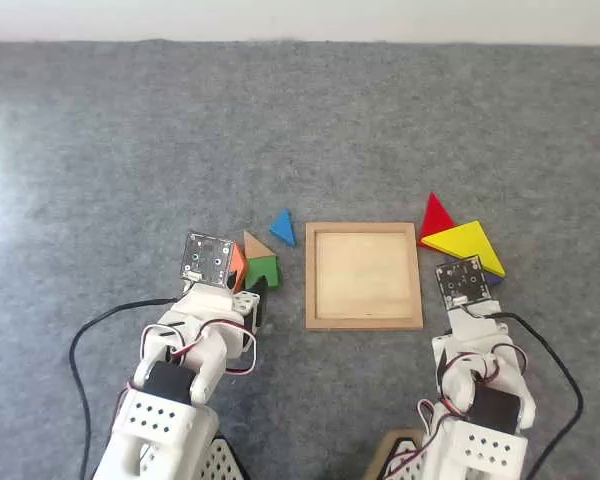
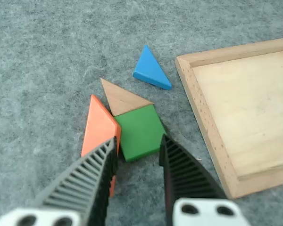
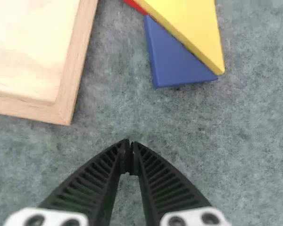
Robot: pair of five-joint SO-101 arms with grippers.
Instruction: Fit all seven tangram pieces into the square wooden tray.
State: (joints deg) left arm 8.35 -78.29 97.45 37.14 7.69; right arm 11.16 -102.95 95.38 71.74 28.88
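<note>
The square wooden tray [image 1: 365,318] lies empty between the two arms. To its left sit a small blue triangle [image 1: 283,227], a tan wooden triangle [image 1: 255,243], a green square [image 1: 264,269] and an orange piece [image 1: 237,266]. My left gripper [image 2: 137,147] is open, its fingertips on either side of the green square's [image 2: 139,131] near corner, with the orange piece [image 2: 98,127] beside one finger. Right of the tray lie a red triangle [image 1: 436,214], a large yellow triangle [image 1: 467,243] and a dark blue piece [image 3: 174,59] partly under the yellow one. My right gripper [image 3: 130,146] is shut on nothing, over bare carpet short of the blue piece.
Grey carpet covers the whole table. The tray's raised rim [image 2: 198,113] stands close beside the left gripper, and its corner [image 3: 68,101] is near the right gripper. Open carpet stretches beyond the pieces toward the far edge.
</note>
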